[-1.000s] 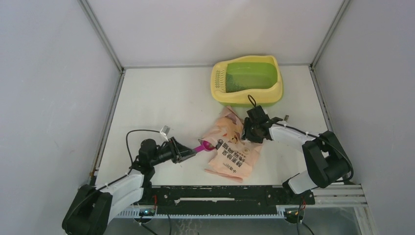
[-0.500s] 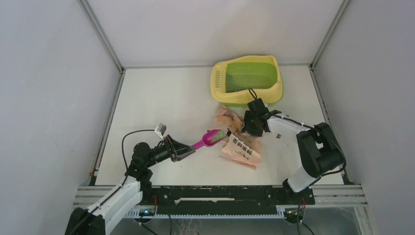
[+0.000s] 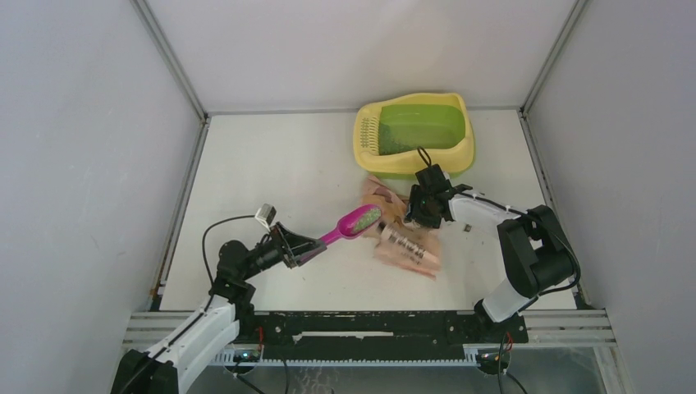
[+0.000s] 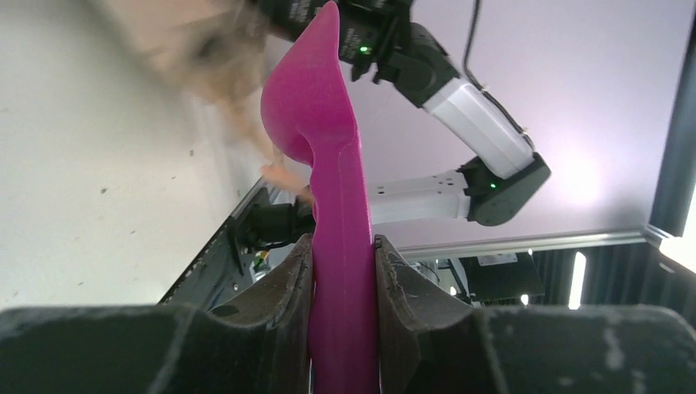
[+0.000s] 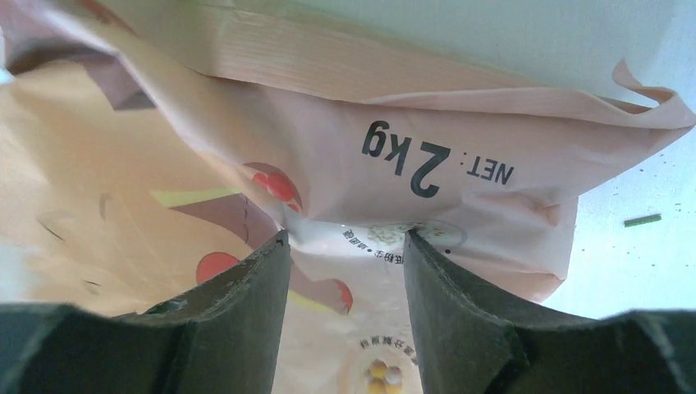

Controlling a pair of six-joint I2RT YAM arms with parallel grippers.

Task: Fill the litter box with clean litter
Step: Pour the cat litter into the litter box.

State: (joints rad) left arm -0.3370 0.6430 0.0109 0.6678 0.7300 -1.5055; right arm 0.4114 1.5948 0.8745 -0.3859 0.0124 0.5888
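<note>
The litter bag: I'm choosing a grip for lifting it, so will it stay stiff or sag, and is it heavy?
Probably floppy: the bag is creased and bunched where the right claw pinches it, so it would likely sag. Its print reads 2 kg, so it may be heavy for a thin sack, unless partly emptied.

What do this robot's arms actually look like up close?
Left arm and right arm: black joints, white shells on the long links, thin black cables looping alongside. Fingers are dark, matte wedges. Green lights dot the right arm.
</note>
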